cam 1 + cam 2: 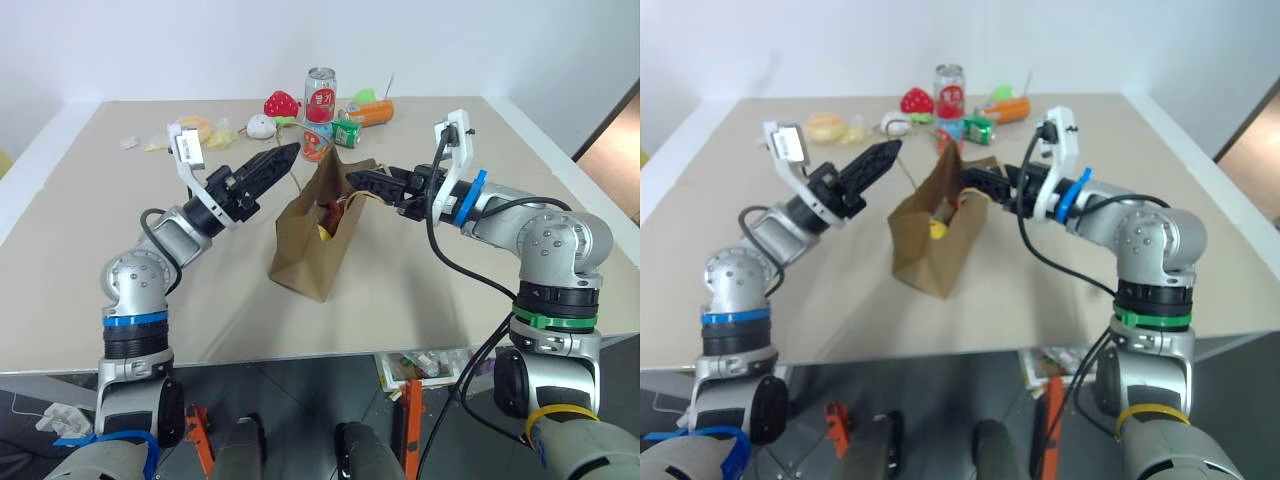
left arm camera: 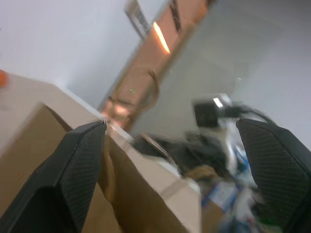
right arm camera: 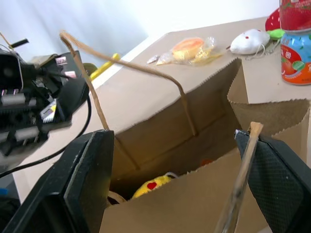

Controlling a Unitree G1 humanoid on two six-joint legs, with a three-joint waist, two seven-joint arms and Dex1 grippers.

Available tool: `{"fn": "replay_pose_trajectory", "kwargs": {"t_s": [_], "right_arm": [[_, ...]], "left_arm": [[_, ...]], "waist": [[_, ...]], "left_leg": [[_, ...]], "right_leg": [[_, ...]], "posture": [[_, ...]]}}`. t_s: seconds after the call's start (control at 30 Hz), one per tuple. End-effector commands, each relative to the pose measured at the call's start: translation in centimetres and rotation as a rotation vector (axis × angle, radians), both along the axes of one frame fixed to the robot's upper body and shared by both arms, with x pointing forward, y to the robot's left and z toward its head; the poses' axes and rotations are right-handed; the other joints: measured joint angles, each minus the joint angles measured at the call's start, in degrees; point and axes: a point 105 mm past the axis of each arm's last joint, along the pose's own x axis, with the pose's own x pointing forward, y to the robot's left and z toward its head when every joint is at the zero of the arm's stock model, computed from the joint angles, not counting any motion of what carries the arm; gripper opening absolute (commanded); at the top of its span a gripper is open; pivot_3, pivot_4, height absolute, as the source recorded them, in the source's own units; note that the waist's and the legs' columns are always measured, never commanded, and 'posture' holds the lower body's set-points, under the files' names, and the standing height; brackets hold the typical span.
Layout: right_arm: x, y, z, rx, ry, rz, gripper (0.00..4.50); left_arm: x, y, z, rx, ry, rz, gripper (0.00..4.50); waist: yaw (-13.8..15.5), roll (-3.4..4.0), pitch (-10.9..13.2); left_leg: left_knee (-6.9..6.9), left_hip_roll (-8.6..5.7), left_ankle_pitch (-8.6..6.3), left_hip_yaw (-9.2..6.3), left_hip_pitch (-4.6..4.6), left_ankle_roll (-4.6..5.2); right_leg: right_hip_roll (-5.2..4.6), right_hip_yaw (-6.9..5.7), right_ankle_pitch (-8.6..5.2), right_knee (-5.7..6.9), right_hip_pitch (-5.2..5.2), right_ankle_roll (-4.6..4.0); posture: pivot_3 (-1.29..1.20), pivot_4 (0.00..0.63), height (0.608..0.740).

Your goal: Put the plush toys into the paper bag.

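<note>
Two soft toys belong in the paper bag [image 1: 312, 235], and a yellow toy [image 3: 151, 186] with a red heart shows deep inside it, likely the egg one. I cannot make out the monkey. The bag stands in the middle of the frame in the head views, on the tan table [image 1: 90, 260]. It is plain brown paper with thin twisted rope handles [image 3: 131, 73] and a zigzag top edge. It looks light and floppy, easy to tip or crush, so the stiff rim or the handles seem best to hold. The left gripper [image 1: 285, 160] and right gripper [image 1: 362, 180] sit at each side of the bag's mouth, both with fingers spread wide and holding nothing.
</note>
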Motion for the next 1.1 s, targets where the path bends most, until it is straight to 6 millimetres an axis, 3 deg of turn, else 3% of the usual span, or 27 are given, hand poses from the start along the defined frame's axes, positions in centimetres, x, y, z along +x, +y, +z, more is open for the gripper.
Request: {"fn": "replay_pose_trajectory", "kwargs": {"t_s": [0.03,0.37,0.5,0.63,0.83,0.9,1.1], "right_arm": [[-1.1,-0.6,2.5,0.024,-0.085,0.034,4.28],[-2.2,-1.3,1.5,-0.109,-0.068,0.081,4.28],[-1.4,-2.7,3.8,-0.015,-0.131,0.008,4.28],[-2.8,-2.5,5.7,0.08,-0.239,0.062,4.28],[-4.6,-3.0,6.4,0.153,-0.3,0.121,4.28],[-5.0,-3.8,6.1,0.153,-0.28,0.124,4.28],[-7.6,-7.0,2.1,-0.081,-0.188,0.13,4.28]], "left_arm": [[-3.2,-0.4,-0.2,0.132,-0.102,-0.161,4.42],[-3.8,0.9,0.1,0.208,-0.144,-0.22,4.42],[-4.4,1.0,-0.1,0.21,-0.147,-0.24,4.42],[-4.8,1.2,-0.6,0.211,-0.14,-0.242,4.42],[-4.3,2.1,-2.7,0.332,-0.164,-0.159,4.42],[-4.1,2.7,-3.3,0.384,-0.187,-0.127,4.42],[-4.1,5.1,-3.6,0.466,-0.254,-0.049,4.42]], "waist": [[0.0,-0.01,0.0],[0.0,0.0,0.0],[0.0,0.0,0.0],[0.0,-0.01,0.0],[0.0,-0.01,0.0],[0.1,-0.01,0.0],[0.6,-0.02,0.0]], "left_leg": [[0.0,0.0,0.0,0.0,0.0,0.0],[0.0,0.0,-0.01,0.01,0.0,-0.02],[0.0,0.0,-0.02,0.01,0.0,-0.02],[0.0,0.0,-0.02,0.01,-0.01,-0.02],[-0.09,0.01,-0.02,0.01,-0.01,-0.02],[-0.08,0.01,-0.02,0.01,-0.01,-0.02],[-0.07,-0.02,-0.05,0.09,-0.08,-0.08]], "right_leg": [[0.0,0.0,0.0,0.0,0.0,0.0],[-0.03,-0.01,-0.02,-0.01,-0.05,-0.05],[-0.03,-0.01,-0.02,-0.01,-0.05,-0.06],[-0.03,0.0,-0.02,-0.02,-0.05,-0.06],[-0.02,-0.01,-0.06,-0.01,-0.07,-0.06],[-0.02,-0.01,-0.05,-0.02,-0.06,-0.07],[-0.17,-0.05,-0.14,-0.07,-0.07,-0.09]], "posture": [[0.0,0.15,0.74],[0.0,0.15,0.74],[0.0,0.15,0.74],[0.0,0.15,0.74],[0.0,0.15,0.74],[0.0,0.15,0.74],[0.0,0.15,0.74]]}}
